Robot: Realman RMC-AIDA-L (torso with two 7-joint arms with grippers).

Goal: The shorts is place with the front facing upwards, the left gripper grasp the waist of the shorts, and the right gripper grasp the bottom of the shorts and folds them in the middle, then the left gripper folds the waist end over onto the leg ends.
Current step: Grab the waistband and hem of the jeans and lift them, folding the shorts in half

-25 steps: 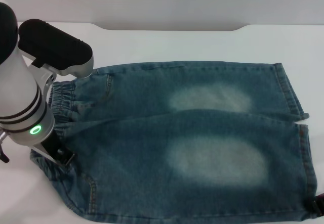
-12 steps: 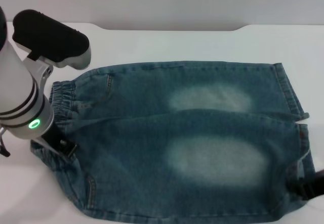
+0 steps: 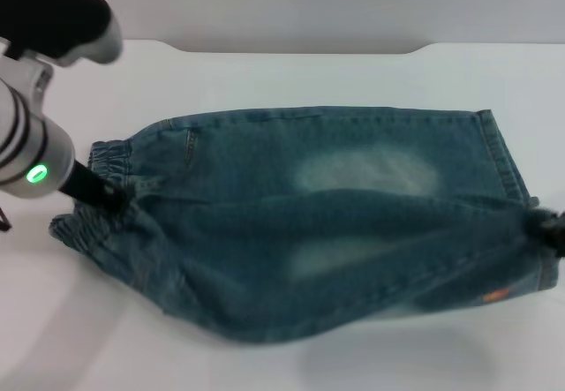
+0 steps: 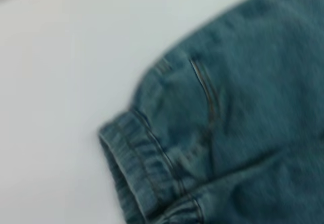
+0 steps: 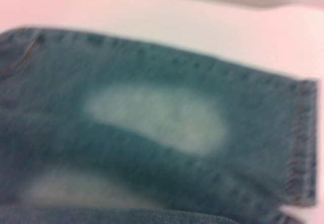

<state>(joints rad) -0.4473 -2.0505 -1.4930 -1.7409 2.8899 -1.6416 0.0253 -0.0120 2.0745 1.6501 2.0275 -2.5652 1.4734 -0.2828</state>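
Blue denim shorts lie across the white table, front up, with their near half raised off the surface. My left gripper is shut on the gathered waist at the left end and holds it up. The far part of the waist still rests on the table. At the right edge my right gripper is shut on the near leg's bottom hem, mostly out of frame. The far leg's hem lies flat. The left wrist view shows the waist band; the right wrist view shows the far hem.
The table's back edge runs behind the shorts. Bare white table surface lies in front of the lifted fabric, with the shorts' shadow on it.
Both grippers have risen and moved toward the back, lifting the near half of the shorts off the table. The near leg now hangs slack between them.
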